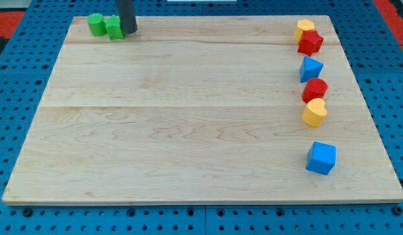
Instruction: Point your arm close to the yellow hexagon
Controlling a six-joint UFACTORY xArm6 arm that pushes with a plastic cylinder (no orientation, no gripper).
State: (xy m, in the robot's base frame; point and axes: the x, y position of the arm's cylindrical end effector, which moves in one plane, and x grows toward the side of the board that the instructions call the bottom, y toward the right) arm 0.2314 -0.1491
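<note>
My tip point(130, 31) rests at the view's top left, touching the right side of a green star-shaped block; a second green block point(95, 24) sits just left of that. A yellow block that looks like the hexagon point(305, 27) lies far away at the view's top right, partly tucked behind a red block point(310, 42). A second yellow block, heart-like point(314, 112), lies lower in the same right-hand column.
The wooden board point(188, 117) lies on a blue perforated table. Down the right side stand a blue wedge-like block point(310, 68), a red round block point(315, 89) touching the heart-like yellow one, and a blue cube point(321, 157).
</note>
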